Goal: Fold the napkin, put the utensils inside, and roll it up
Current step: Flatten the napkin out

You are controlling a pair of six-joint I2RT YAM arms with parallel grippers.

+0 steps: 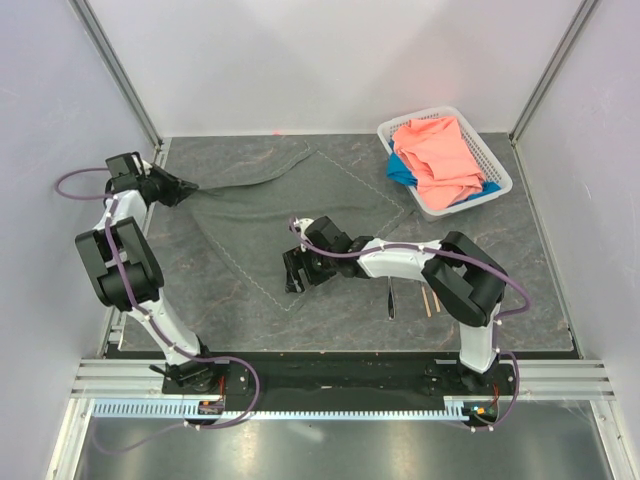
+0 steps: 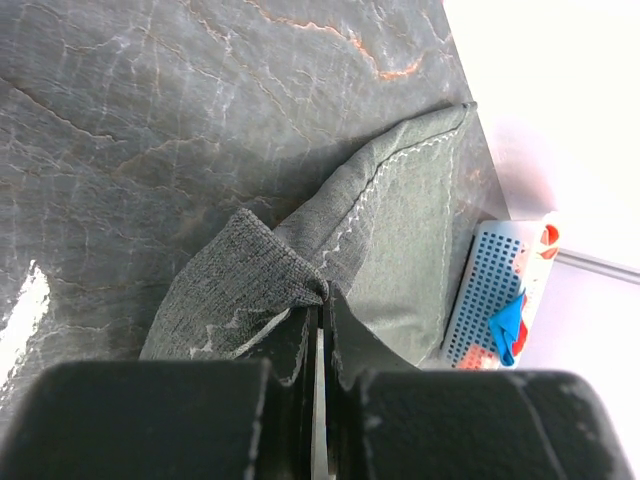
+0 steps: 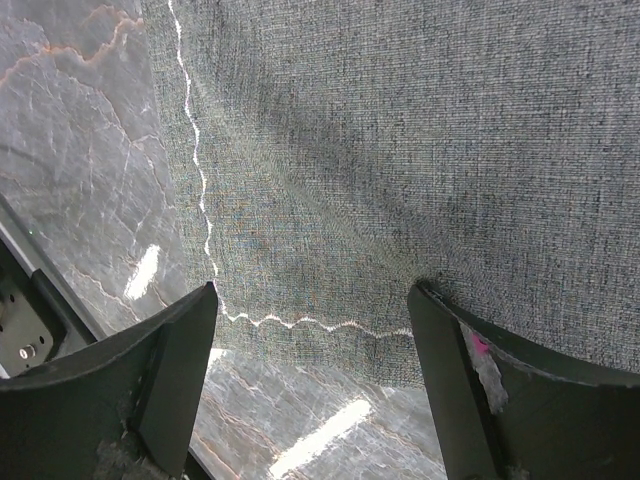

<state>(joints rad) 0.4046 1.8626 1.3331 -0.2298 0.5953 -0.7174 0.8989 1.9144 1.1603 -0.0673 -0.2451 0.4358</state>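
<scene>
Grey napkin (image 2: pixel 400 240) pinched in left tool (image 2: pixel 322 302); only overhead shows chopsticks (image 1: pixel 432 302).

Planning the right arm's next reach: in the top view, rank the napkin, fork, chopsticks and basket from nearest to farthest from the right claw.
1. Napkin: directly beneath the open right claw.
2. Fork: near side, to its right.
3. Chopsticks: just right of the fork.
4. Basket: far right corner.
</scene>
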